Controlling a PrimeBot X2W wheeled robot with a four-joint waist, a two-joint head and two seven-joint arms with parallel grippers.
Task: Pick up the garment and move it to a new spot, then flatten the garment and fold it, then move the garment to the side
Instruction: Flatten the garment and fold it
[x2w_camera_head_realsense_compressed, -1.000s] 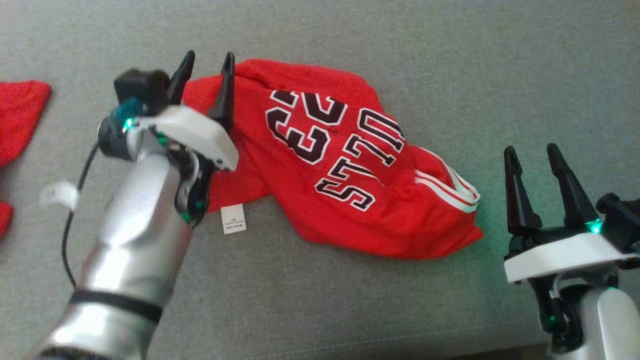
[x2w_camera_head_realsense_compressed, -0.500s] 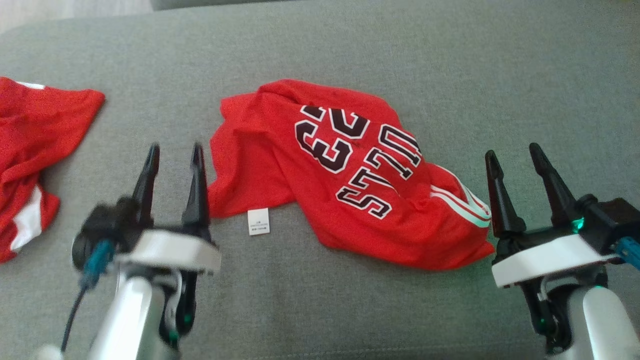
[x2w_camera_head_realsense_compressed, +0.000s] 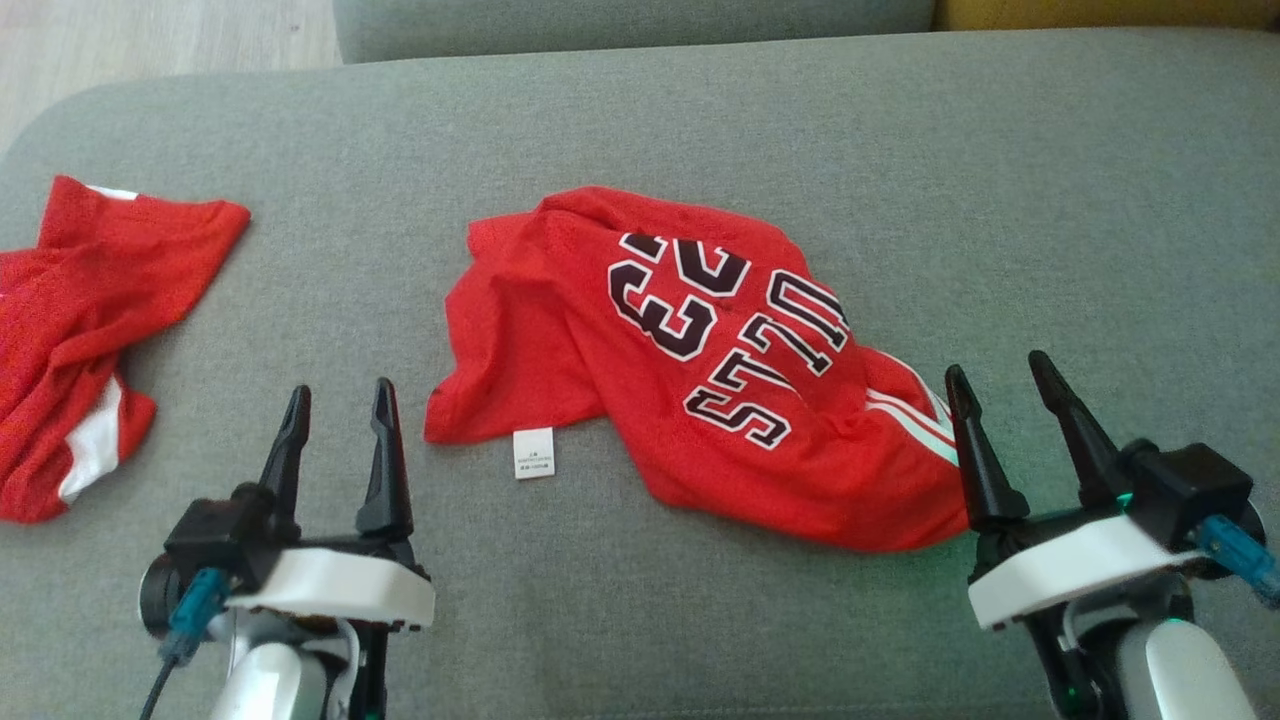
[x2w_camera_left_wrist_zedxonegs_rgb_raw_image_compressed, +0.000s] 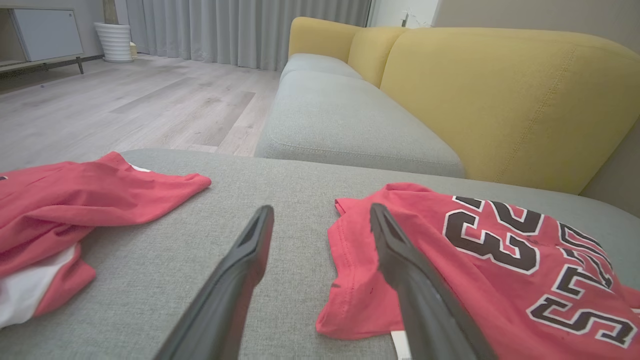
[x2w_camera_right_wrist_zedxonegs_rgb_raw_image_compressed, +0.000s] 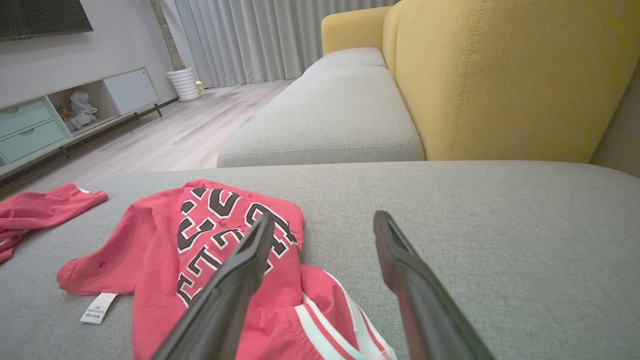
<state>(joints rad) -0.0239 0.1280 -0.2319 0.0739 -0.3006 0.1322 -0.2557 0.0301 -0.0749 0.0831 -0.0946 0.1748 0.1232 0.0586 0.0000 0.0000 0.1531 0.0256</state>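
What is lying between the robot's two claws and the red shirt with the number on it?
Nothing visible does. Only bare grey cushion lies between the open left gripper and the shirt; the open right gripper is at its striped end. Another red garment lies far left, out of the way.

Garment (x2w_camera_head_realsense_compressed: 580, 340) thin matt cloth; cushion (x2w_camera_head_realsense_compressed: 1000, 200) coarse grey woven fabric; floor (x2w_camera_left_wrist_zedxonegs_rgb_raw_image_compressed: 150, 100) smooth wood.

You see the left gripper (x2w_camera_left_wrist_zedxonegs_rgb_raw_image_compressed: 321, 210) spread wide, the garment (x2w_camera_left_wrist_zedxonegs_rgb_raw_image_compressed: 500, 240) at 3 o'clock, another red cloth (x2w_camera_left_wrist_zedxonegs_rgb_raw_image_compressed: 75, 195) at 9 o'clock.
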